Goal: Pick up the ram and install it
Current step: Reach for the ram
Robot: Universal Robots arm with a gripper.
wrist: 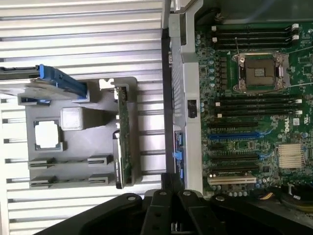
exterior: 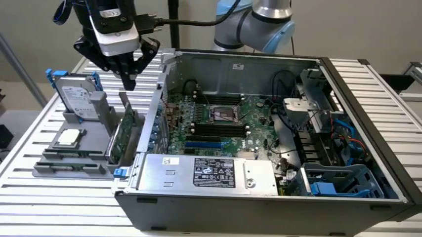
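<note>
Grey plastic is used for the holder point(exterior: 92, 106) on the tabletop point(exterior: 39, 197), where the ram point(exterior: 71, 166) is stood on edge, presumably for easy pinching, while the hand point(exterior: 129, 83), pressed together and empty, is hung well above it.

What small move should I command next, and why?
Likely slide the gripper across toward the ram, kept high: it hangs beside the case wall with nothing in it, and the ram sits in the gray holder's slot.
</note>
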